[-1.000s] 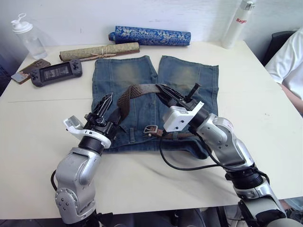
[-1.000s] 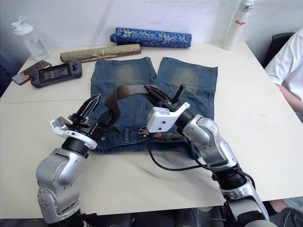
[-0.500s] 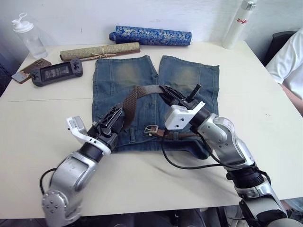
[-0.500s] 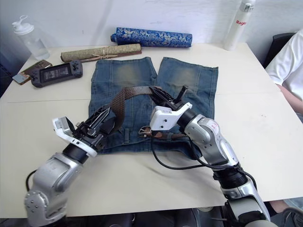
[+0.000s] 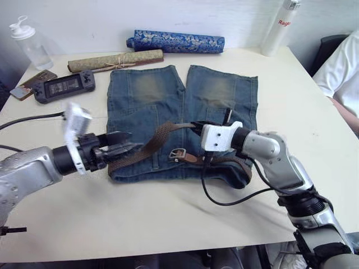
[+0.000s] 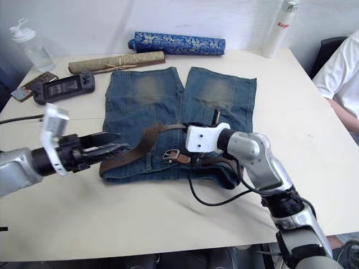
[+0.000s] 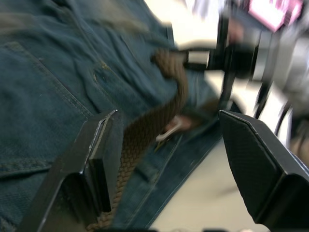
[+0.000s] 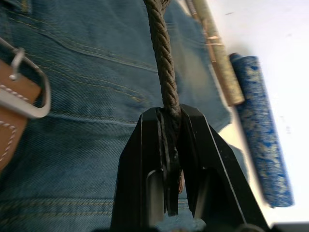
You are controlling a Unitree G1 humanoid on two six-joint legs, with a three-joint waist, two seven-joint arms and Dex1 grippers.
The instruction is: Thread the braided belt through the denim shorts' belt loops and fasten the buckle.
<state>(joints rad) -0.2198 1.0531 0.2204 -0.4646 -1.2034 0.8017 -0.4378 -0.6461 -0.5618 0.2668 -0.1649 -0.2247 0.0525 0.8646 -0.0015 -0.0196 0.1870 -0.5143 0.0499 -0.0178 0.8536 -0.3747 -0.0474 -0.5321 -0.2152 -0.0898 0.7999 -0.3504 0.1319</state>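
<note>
The denim shorts (image 5: 151,95) lie flat on the table, waistband nearest me. The braided belt (image 5: 151,143) runs slantwise across them, from my right gripper (image 5: 196,125) down to the waistband's left corner. In the right wrist view the right gripper (image 8: 170,113) is shut on the belt (image 8: 157,43), with the buckle (image 8: 26,96) lying beside it. The buckle (image 5: 178,153) rests on the waistband, close to a belt loop (image 6: 147,162). My left gripper (image 5: 124,150) hovers at the shorts' left edge. It is open, and the belt (image 7: 164,116) passes along one of its fingers (image 7: 101,145).
Along the far edge lie a blue patterned roll (image 5: 175,42), a tan rolled mat (image 5: 115,60), a game console (image 5: 63,87), a phone (image 5: 32,81) and a clear bottle (image 5: 25,42). A white bottle (image 5: 280,25) stands far right. A person's sleeve (image 5: 342,67) shows beyond the right edge.
My left arm has swung out to the left and risen slightly. The belt's raised arc has sunk lower over the shorts. The right gripper has come down, still holding the belt.
</note>
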